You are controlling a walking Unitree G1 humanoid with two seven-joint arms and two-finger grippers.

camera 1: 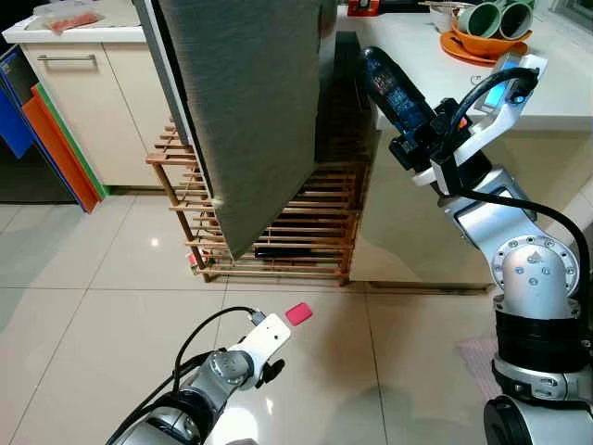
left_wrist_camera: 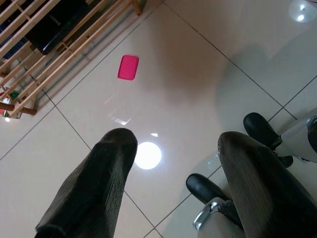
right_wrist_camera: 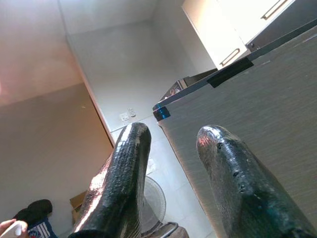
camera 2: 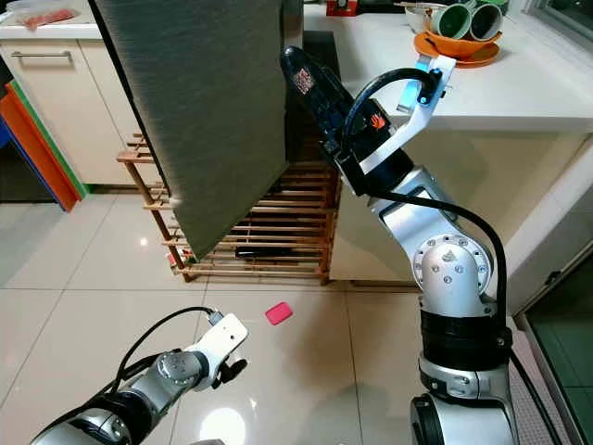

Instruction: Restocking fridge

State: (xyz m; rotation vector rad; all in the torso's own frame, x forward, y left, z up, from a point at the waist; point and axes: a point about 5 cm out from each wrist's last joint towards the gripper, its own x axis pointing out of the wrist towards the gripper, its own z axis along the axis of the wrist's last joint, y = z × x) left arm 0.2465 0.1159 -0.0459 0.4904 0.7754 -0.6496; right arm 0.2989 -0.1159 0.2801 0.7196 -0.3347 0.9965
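The grey textured fridge door (camera 1: 250, 111) stands in the upper middle of the head views, with a dark gap at its right edge. My right gripper (camera 1: 375, 69) is raised beside that edge, well above the counter top. In the right wrist view the right gripper (right_wrist_camera: 173, 136) is open, with nothing between its glossy black fingers (right_wrist_camera: 124, 168) and the grey fridge panel (right_wrist_camera: 267, 109) close by. My left gripper (left_wrist_camera: 176, 148) hangs low over the tiled floor, open and empty. A small pink object (camera 1: 298, 313) lies on the floor just ahead of it.
A wooden slatted rack (camera 1: 315, 232) stands behind the door, with a black item (camera 1: 287, 250) on a low shelf. A white counter (camera 1: 435, 74) at the right carries an orange bowl with green cups (camera 1: 486, 37). White cabinets (camera 1: 83, 102) and coloured boards (camera 1: 56, 139) stand at the left.
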